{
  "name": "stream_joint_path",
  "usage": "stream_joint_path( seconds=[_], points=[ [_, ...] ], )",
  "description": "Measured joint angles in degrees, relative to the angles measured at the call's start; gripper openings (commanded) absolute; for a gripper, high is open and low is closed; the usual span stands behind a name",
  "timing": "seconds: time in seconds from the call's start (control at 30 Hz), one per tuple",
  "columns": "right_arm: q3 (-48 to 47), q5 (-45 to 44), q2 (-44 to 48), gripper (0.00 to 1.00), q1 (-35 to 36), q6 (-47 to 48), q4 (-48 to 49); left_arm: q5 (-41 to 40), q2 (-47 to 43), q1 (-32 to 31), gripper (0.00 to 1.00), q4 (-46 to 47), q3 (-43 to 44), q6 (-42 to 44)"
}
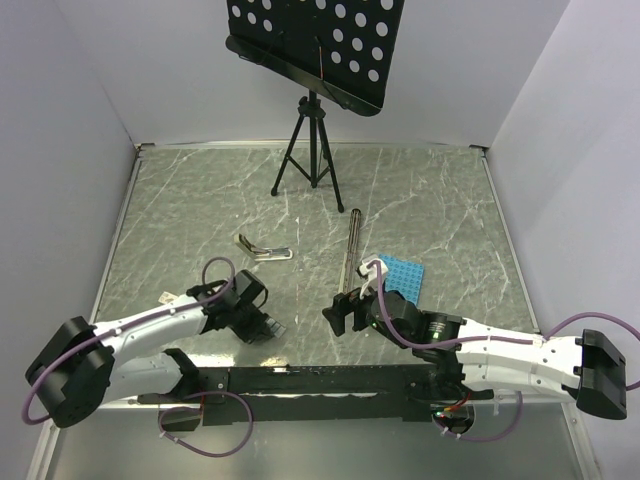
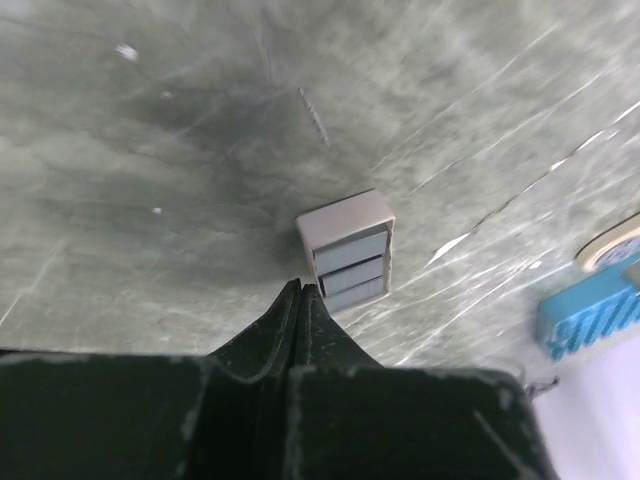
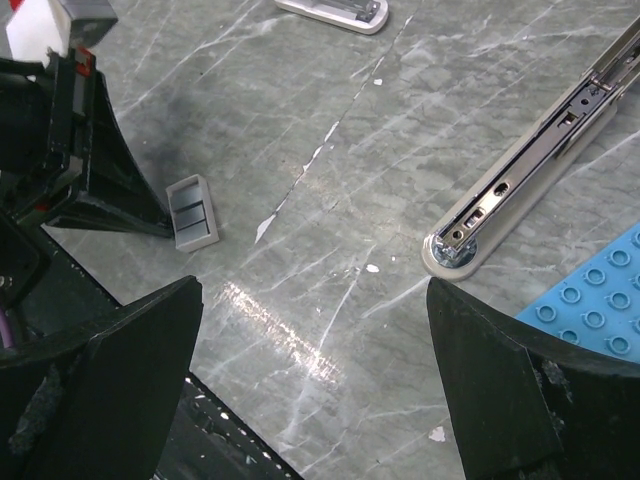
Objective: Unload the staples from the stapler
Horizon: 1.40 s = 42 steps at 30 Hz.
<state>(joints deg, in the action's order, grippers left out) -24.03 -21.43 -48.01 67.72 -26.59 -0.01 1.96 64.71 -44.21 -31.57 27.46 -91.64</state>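
The stapler [image 1: 262, 250] is a slim silvery V lying on the table at mid-left; its end also shows at the top of the right wrist view [image 3: 335, 10]. The staples [image 2: 350, 262] are three grey blocks in a small pale holder, also seen in the right wrist view [image 3: 191, 212]. My left gripper [image 2: 302, 290] is shut and empty, with its tips at the holder's near edge; the top view shows it too [image 1: 268, 330]. My right gripper [image 3: 312, 290] is open and empty over bare table, to the right of the staples [image 1: 338, 312].
A long thin metal rod [image 3: 530, 155] lies just beyond my right gripper, running away from me [image 1: 354, 250]. A blue studded plate [image 1: 402, 275] lies to its right. A black tripod stand [image 1: 310, 150] is at the back. White walls enclose the table.
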Motion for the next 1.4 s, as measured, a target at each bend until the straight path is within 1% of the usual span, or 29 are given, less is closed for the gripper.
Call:
stream_joint_path(
  seconds=[0.1,0.17,0.2,0.23,0.27,0.3,0.33,0.37,0.43,0.47,0.53,0.63,0.7,0.8,0.9,1.0,1.07,1.1,1.13,1.2,1.23,1.4],
  points=[
    [0.0,0.0,0.0,1.0,0.0,0.1,0.0,-2.7,-0.5,0.0,0.01,-3.9,2.5,-1.6],
    [0.1,0.0,0.0,1.0,0.0,0.1,0.1,-5.6,-2.6,-0.1,0.01,-7.5,4.1,-3.8],
    [0.2,0.0,0.0,1.0,0.0,0.1,0.1,-7.3,-4.4,-0.1,0.02,-9.9,5.0,-5.2],
    [0.2,0.0,0.0,1.0,0.0,0.1,0.1,-8.7,-6.0,-0.1,0.11,-11.7,5.9,-6.3],
    [0.2,0.0,0.0,1.0,0.0,0.2,0.1,-10.7,-8.3,-0.1,0.33,-14.3,7.1,-7.8],
    [0.3,0.0,0.0,1.0,0.0,0.3,0.1,-12.7,-10.4,-0.1,0.43,-16.7,8.5,-9.2],
    [0.4,0.0,0.0,1.0,0.0,0.3,0.1,-14.6,-12.3,-0.1,0.5,-19.0,9.9,-10.4],
    [0.5,0.0,0.0,1.0,0.0,0.4,0.0,-16.7,-14.2,0.1,0.59,-21.5,11.5,-11.9],
    [0.6,0.0,0.0,1.0,0.0,0.5,-0.1,-20.8,-16.7,1.3,0.71,-26.3,14.8,-14.3],
    [0.7,0.0,0.1,1.0,0.0,0.5,0.0,-22.1,-17.2,2.1,0.81,-27.9,15.7,-14.6],
    [0.9,0.0,0.5,1.0,0.0,0.5,-0.1,-25.9,-17.9,5.9,0.89,-31.8,17.9,-15.2],
    [1.2,-0.1,1.9,1.0,0.0,0.5,0.0,-30.2,-17.7,14.6,0.91,-35.1,19.3,-13.1],
    [1.5,-0.2,2.9,1.0,0.0,0.5,0.0,-31.8,-16.7,21.2,0.91,-35.9,19.4,-9.7],
    [2.4,-0.3,4.5,1.0,0.0,0.5,-0.3,-33.1,-14.1,31.3,0.91,-35.0,19.4,-4.3],
    [3.7,-0.4,6.3,1.0,0.0,0.5,-0.4,-33.3,-10.4,40.7,0.88,-32.7,19.4,1.3],
    [4.8,-0.4,7.4,1.0,0.0,0.5,-0.2,-33.0,-7.1,50.1,0.79,-28.7,19.4,6.4],
    [4.9,-0.3,7.3,1.0,0.0,0.7,-0.1,-30.9,-4.7,57.5,0.61,-25.2,19.4,10.5],
    [4.9,-0.3,7.3,1.0,0.0,0.7,0.0,-30.3,-4.0,59.3,0.48,-24.3,19.4,11.1],
    [4.9,-0.2,7.1,1.0,0.0,0.8,0.2,-29.2,-2.5,62.1,0.24,-22.7,19.4,12.6],
    [4.9,-0.1,6.4,1.0,0.0,1.0,0.6,-28.0,0.5,66.0,0.03,-20.2,19.4,14.4],
    [4.9,-0.1,5.9,1.0,0.0,1.0,0.7,-27.5,1.9,67.1,0.01,-18.9,19.1,15.5],
    [4.9,0.1,4.4,1.0,0.0,1.5,1.7,-25.5,7.6,68.8,0.01,-14.6,16.3,17.2]
  ],
)
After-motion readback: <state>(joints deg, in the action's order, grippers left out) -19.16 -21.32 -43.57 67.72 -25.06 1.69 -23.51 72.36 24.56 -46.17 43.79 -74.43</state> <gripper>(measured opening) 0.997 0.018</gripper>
